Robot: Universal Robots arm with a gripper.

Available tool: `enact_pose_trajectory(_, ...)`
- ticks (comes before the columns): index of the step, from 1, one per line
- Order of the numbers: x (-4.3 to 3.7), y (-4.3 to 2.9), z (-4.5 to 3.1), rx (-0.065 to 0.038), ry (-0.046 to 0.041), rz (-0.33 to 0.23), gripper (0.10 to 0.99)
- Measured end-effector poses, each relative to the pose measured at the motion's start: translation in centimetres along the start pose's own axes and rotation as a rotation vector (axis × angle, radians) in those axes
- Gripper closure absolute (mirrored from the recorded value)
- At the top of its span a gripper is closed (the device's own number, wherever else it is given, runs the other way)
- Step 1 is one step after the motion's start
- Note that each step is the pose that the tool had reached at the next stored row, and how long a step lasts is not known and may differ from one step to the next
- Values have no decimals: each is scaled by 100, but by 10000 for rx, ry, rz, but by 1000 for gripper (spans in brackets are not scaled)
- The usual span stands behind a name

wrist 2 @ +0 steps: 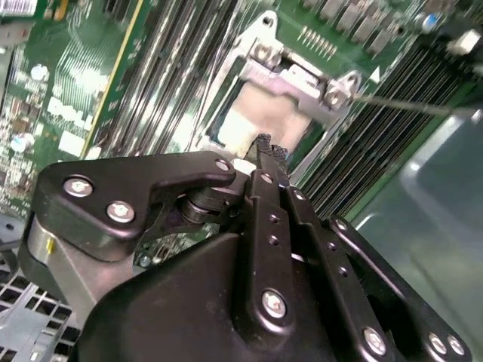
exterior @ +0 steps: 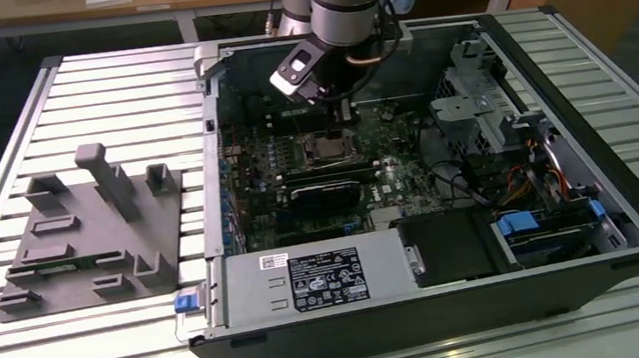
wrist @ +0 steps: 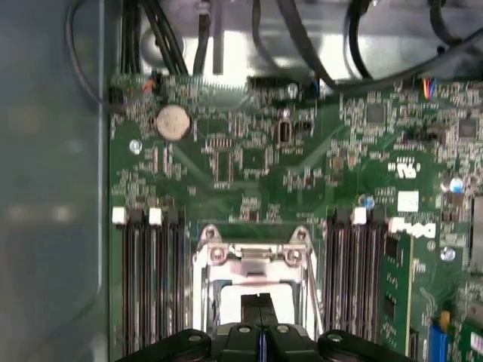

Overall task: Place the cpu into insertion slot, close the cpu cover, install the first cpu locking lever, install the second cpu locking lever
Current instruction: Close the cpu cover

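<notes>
tool (wrist 2: 270,149) fingers together, tip over cpu cover (wrist 2: 298,83), grey cpu (wrist 2: 260,121) in window

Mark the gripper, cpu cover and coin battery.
gripper (wrist 2: 266,145): second wrist view, between fingertips.
cpu cover (wrist: 256,265): first wrist view, silvery bar beside its window.
coin battery (wrist: 173,121): first wrist view, centre of face.

the pale grey cpu (wrist: 230,305) sits in the insertion slot (exterior: 325,148), the silvery cpu cover (wrist: 253,256) lying flat around it.
</notes>
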State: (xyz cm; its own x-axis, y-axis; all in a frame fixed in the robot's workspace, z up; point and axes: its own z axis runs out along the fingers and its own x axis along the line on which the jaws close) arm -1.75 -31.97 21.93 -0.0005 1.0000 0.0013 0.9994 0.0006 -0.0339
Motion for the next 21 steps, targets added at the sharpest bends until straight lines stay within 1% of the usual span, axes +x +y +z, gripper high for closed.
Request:
enact_pose_trajectory(4,0,-110,27,-10,11,0,980)
enact_pose_trajectory(8,0,-180,47,-43,24,-6,980)
enact_pose_trajectory(11,0,-187,62,-123,29,-128,980)
enact_pose_trajectory(15,-1,-187,69,-123,23,-681,980)
enact_pose_trajectory(21,0,-187,70,-125,17,-730,980)
